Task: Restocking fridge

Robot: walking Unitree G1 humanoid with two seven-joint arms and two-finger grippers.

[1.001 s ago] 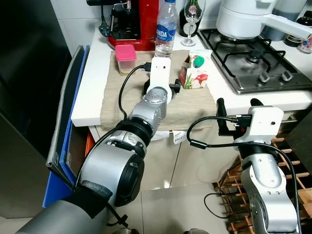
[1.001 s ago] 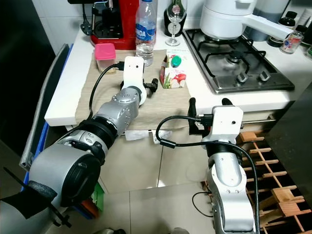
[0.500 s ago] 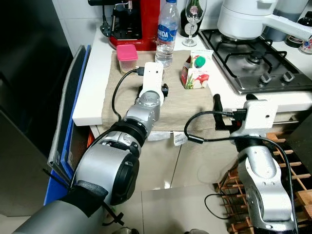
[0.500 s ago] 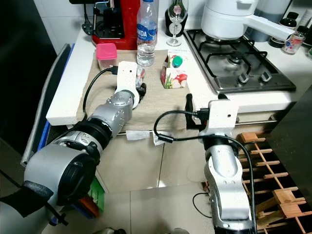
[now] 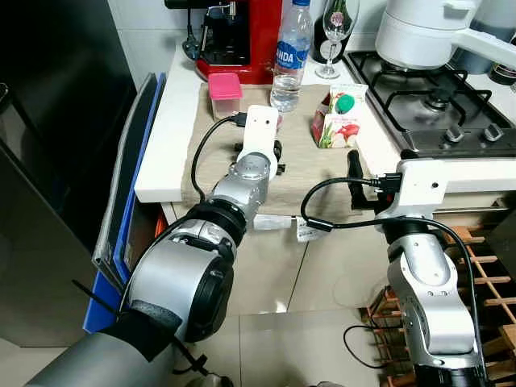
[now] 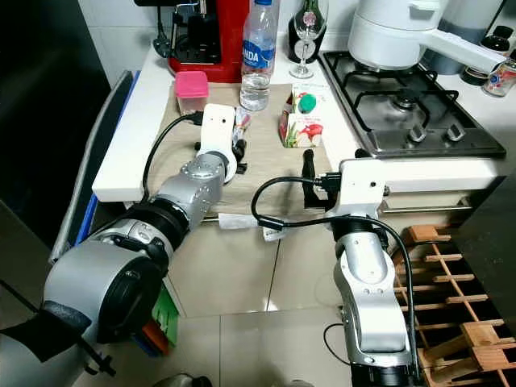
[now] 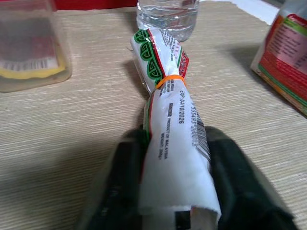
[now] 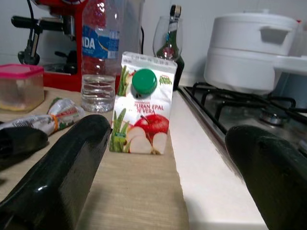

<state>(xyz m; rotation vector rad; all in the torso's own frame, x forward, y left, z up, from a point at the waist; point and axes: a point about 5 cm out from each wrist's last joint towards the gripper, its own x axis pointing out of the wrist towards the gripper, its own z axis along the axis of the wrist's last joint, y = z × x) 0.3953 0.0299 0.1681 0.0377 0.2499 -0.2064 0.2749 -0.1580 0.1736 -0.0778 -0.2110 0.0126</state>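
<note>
Reaching over the desk (image 5: pixel 165 153) at the upper middle of the frame, the left gripper (image 7: pixel 175 184) has its fingers (image 7: pixel 115 191) clenched on a packet (image 7: pixel 170 124) with a green-and-red end and an orange band, lying on the beige mat (image 5: pixel 298 157). Just beyond its tip stands a water bottle (image 5: pixel 292 56), with a pink-lidded tub (image 5: pixel 226 95) to its left. The right gripper (image 8: pixel 163 158) sits at the desk's front edge, centre right, fingers (image 8: pixel 57 167) released wide and aimed at the juice carton (image 8: pixel 142 110). A stove (image 5: pixel 439 105) fills the upper right.
</note>
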